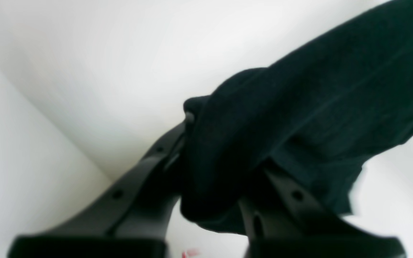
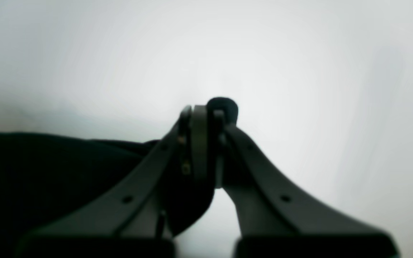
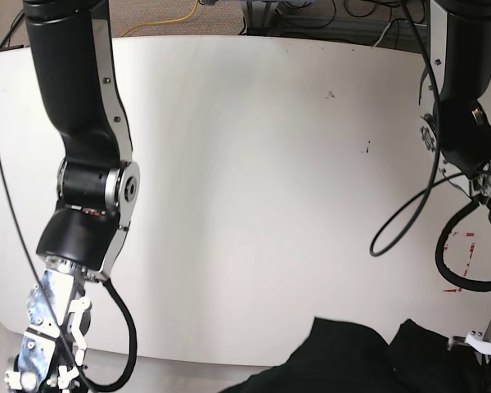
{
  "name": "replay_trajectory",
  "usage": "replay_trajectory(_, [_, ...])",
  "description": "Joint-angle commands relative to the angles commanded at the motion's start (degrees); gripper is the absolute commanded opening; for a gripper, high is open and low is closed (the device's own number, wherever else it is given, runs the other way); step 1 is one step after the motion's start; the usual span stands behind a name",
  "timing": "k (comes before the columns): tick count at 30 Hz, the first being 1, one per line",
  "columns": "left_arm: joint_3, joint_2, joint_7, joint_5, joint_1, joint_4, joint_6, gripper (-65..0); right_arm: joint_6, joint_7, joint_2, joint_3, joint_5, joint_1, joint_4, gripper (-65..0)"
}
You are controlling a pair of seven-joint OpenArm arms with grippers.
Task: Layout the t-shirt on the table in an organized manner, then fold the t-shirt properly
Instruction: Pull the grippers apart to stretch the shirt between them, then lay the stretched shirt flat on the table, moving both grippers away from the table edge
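While the t-shirt bunches at the table's near edge, right of centre, the left gripper pinches its dark cloth and the right gripper clamps another fold. Red tape lies far right.

high base overview, two close wrist views

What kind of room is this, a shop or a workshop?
Most likely a robotics lab: two robot arms work over a bare white table, loose cables trail on the floor behind it, and a black t-shirt serves as the test item.
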State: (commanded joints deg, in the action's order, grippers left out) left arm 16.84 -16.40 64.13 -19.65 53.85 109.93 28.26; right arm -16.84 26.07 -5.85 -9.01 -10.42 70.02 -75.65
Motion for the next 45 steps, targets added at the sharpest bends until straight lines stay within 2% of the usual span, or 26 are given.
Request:
replay_trajectory(4, [0.0,0.1,3.8,0.0,3.5,0.0,0.1,-64.6,0.00,0.0,-0.7,0.0,0.0,2.2,2.2,-65.0])
replay_trajectory(10, [0.0,0.1,4.2,0.0,1.0,0.0,0.2,-64.6,0.00,0.0,-1.0,-0.3,0.1,-2.2,1.6,-65.0])
replay_trajectory(13, [0.1,0.1,4.2,-0.1,-3.5,0.1,0.3,-64.6,0.00,0.0,-2.5,-0.4,0.3,-7.5,-1.1,-65.0])
replay_trajectory(21, [0.4,0.6,4.0,-0.1,-21.1,0.1,0.3,-64.6,0.00,-0.1,-2.4,-4.0,0.3,-26.3,-8.5,-65.0])
replay_trajectory(27, [0.5,2.1,-0.7,-0.1,-35.9,0.3,0.3,-64.6,-0.09,-0.5,-2.2,-6.6,0.6,-40.2,-11.0,-65.0])
replay_trajectory(31, [0.8,2.1,-3.0,-0.1,-45.2,0.3,0.3,-64.6,-0.09,-2.1,-2.6,-8.4,5.7,-49.1,-11.3,-65.0])
replay_trajectory(36, [1.8,2.1,-3.0,-0.1,-52.2,0.4,0.3,-64.7,-0.09,-2.5,-3.6,-9.8,7.9,-56.1,-11.6,-65.0])
replay_trajectory(41, [4.9,2.1,-3.0,-0.1,-58.5,0.3,0.4,-64.7,-0.09,-2.3,-3.6,-10.2,8.0,-62.9,-14.2,-65.0])
replay_trajectory(45, [5.1,2.0,-3.0,-0.1,-61.7,0.3,0.4,-64.6,-0.09,-2.3,-3.4,-10.2,8.0,-67.0,-15.7,-65.0])
